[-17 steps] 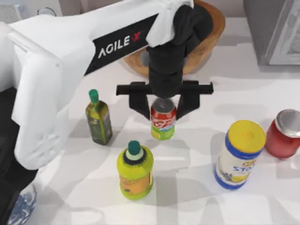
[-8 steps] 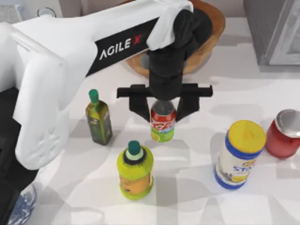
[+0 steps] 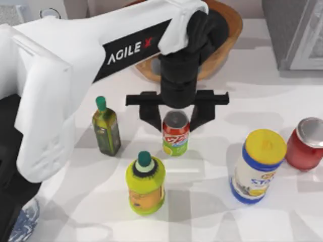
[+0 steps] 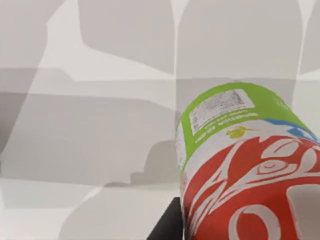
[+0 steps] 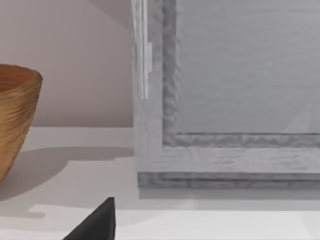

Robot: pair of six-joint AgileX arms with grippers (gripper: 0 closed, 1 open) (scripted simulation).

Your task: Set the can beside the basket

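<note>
The can, red above and yellow-green below with a silver top, stands upright near the middle of the table. My left gripper comes down over it from above, its two black fingers pressed against the can's left and right sides, shut on it. The left wrist view shows the can close up. The basket, a wide tan woven bowl, sits at the back behind the left arm, a short gap from the can; its side also appears in the right wrist view. My right gripper is parked near the back right.
A green oil bottle stands left of the can and a yellow-green bottle in front of it. A blue-and-white canister and a red jar stand at the right. A grey cabinet fills the back right corner.
My left gripper has sunk slightly with the can, which now sits a little lower and nearer the table's front. Nothing else has moved.
</note>
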